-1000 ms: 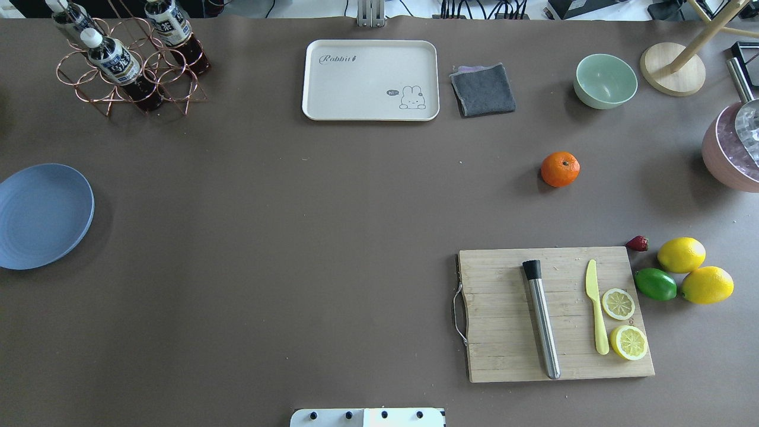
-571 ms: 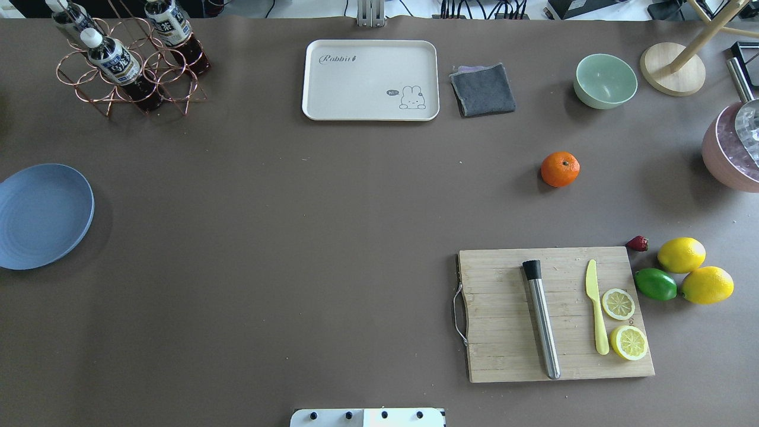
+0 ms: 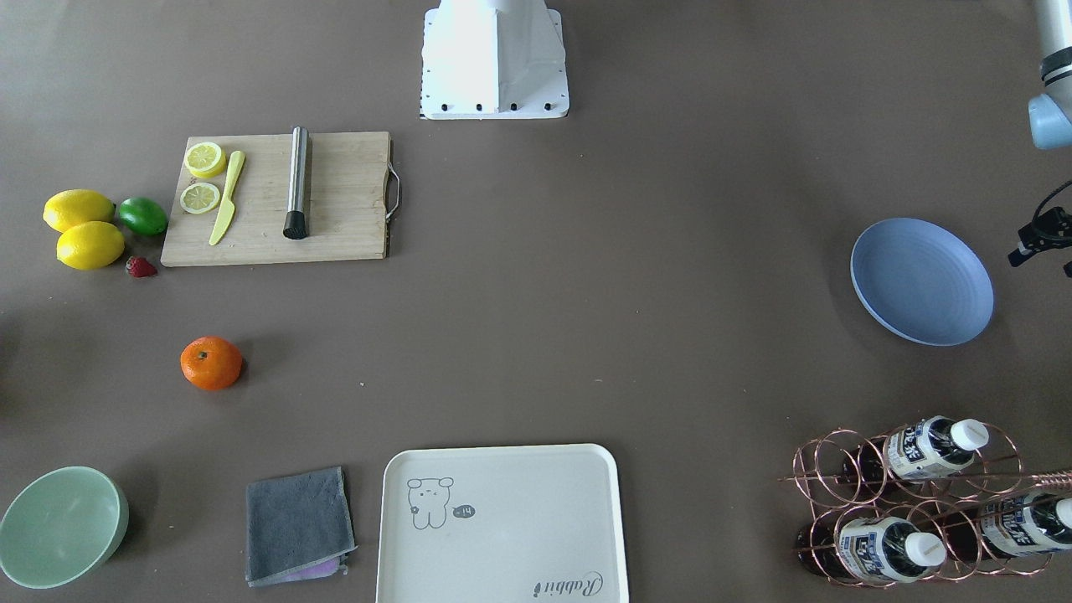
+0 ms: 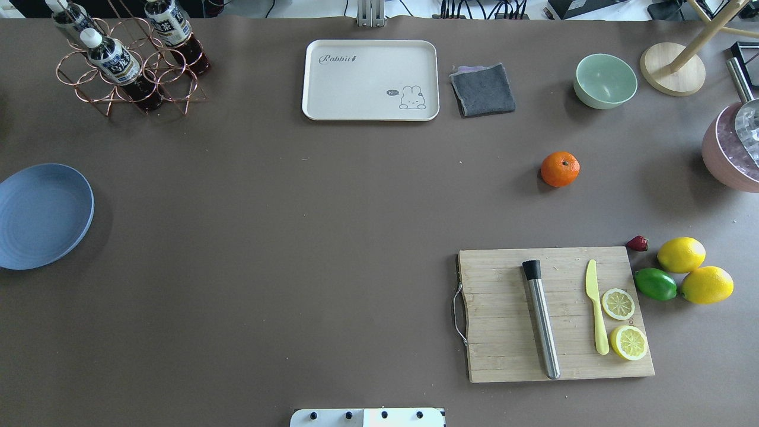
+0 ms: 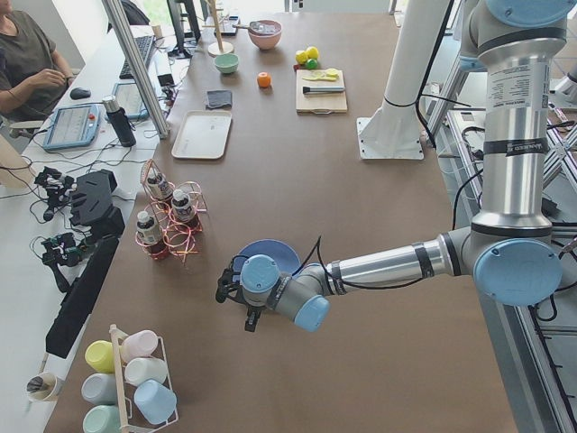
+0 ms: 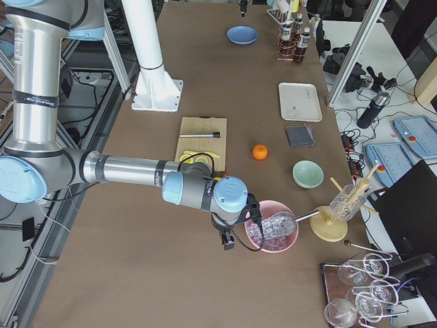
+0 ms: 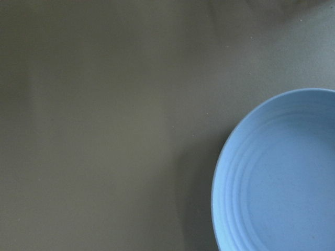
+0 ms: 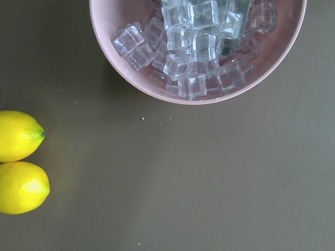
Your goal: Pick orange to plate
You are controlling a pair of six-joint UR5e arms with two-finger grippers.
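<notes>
The orange [image 4: 560, 169] rests alone on the brown table on the right side, between the mint bowl and the cutting board; it also shows as the orange [image 3: 211, 363]. Far across the table, the blue plate [image 4: 41, 216] lies at the left edge with nothing on it. My left gripper [image 5: 236, 290] hovers beside the plate [image 5: 270, 253]; its wrist view holds only the plate rim [image 7: 225, 172]. My right gripper [image 6: 229, 239] hangs next to a pink ice bowl [image 6: 273, 232], well away from the orange [image 6: 259, 152]. Both grippers' fingers are open.
A cutting board [image 4: 504, 356] holds a muddler [image 4: 542, 323], a yellow knife [image 4: 596, 314] and lemon slices [image 4: 618, 303]. Lemons [image 4: 682, 254], a lime [image 4: 655, 284] and a strawberry [image 4: 637, 243] lie beside it. Cream tray [image 4: 370, 80], grey cloth [image 4: 483, 89], mint bowl [image 4: 605, 80], bottle rack [image 4: 124, 65] line the far side.
</notes>
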